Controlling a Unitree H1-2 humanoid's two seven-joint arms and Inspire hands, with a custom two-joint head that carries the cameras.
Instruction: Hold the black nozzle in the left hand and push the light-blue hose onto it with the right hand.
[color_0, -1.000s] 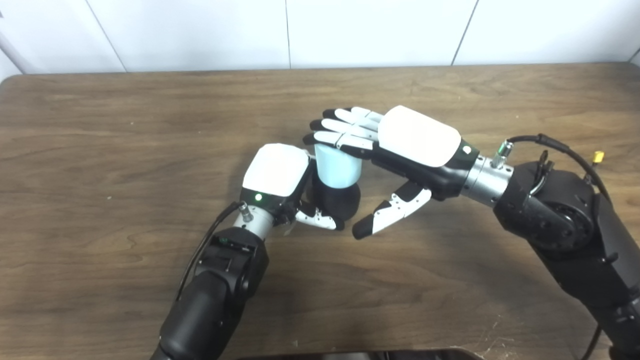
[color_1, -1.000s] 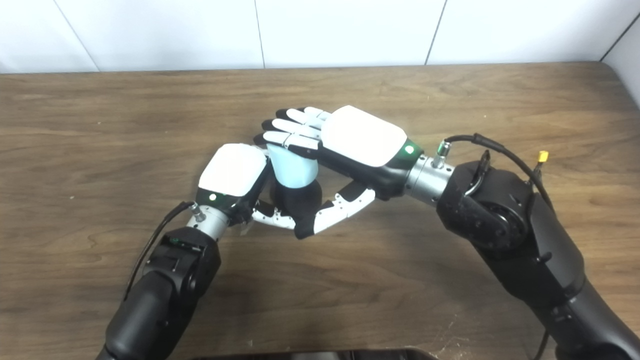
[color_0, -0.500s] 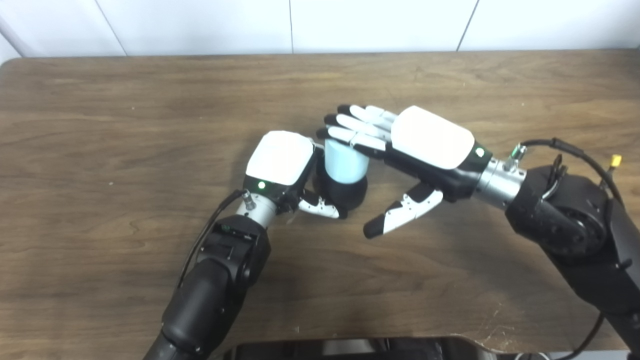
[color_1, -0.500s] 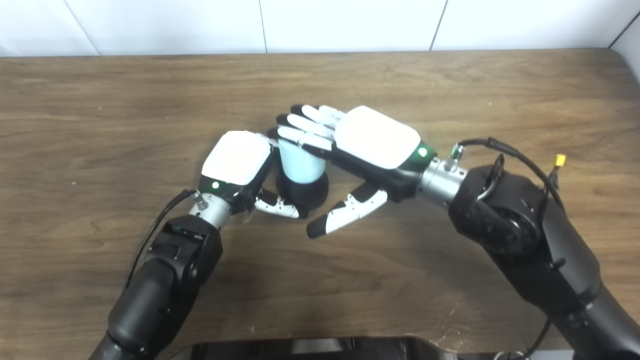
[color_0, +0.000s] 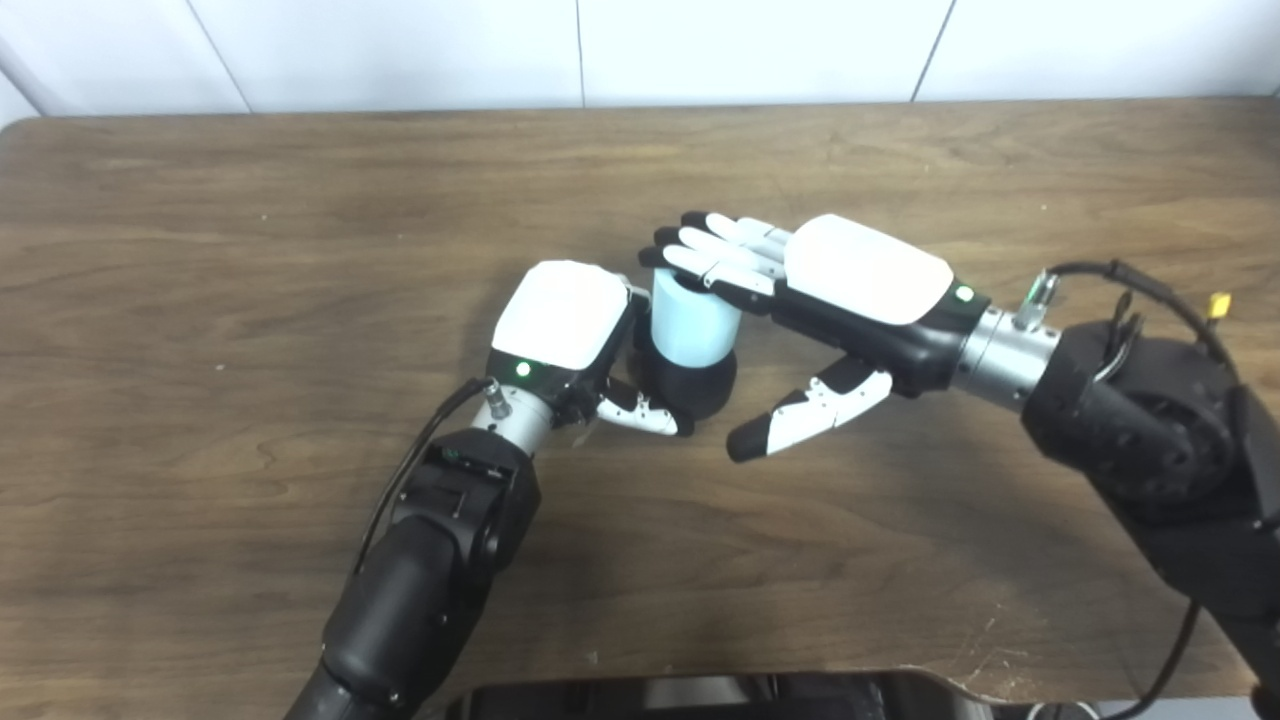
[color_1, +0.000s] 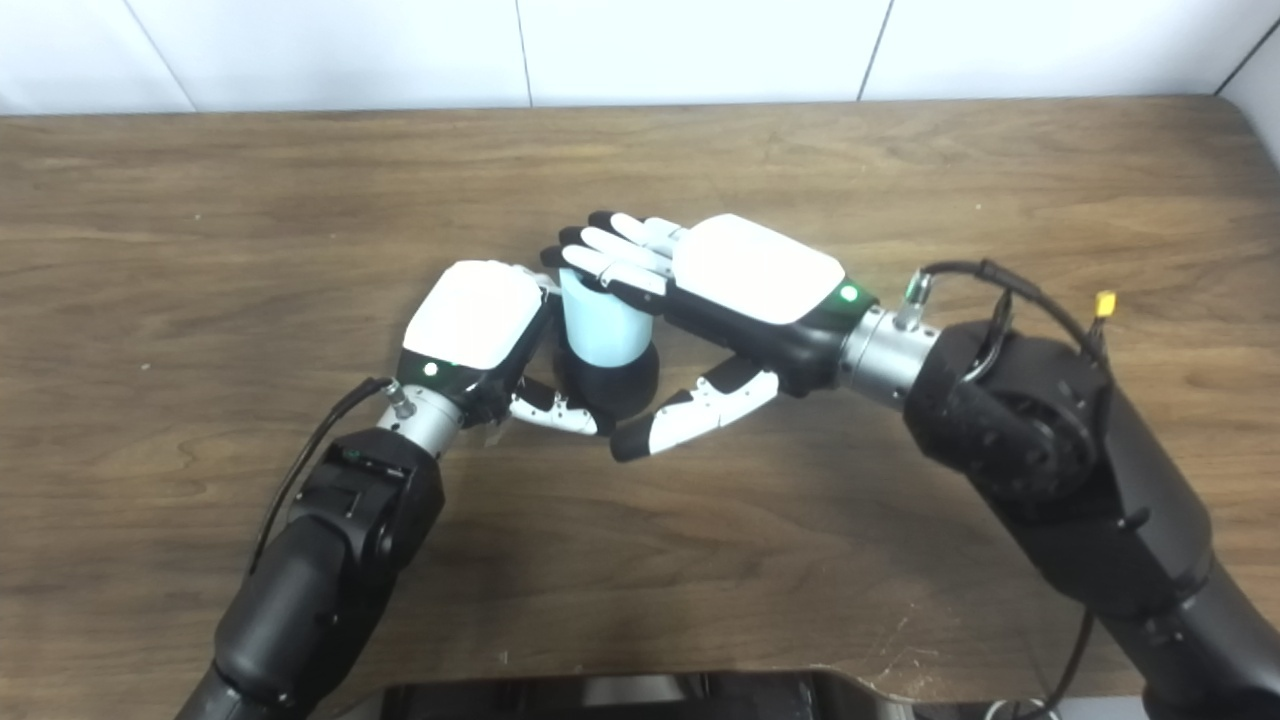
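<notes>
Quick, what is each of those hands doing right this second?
Left hand: closed around the black nozzle, holding it.
Right hand: open, fingers flat on top of the light-blue hose, thumb apart, gripping nothing.

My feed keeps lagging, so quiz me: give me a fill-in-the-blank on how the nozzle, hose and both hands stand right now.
1. The left robot hand is shut on the ____ nozzle.
2. The light-blue hose sits ____ the nozzle.
3. The right robot hand lays flat fingers on the hose's ____ end.
4. Everything is over a ____ table.

Missing: black; on top of; top; wooden

matt wood table (grainy); smooth hose, blk nozzle
</notes>
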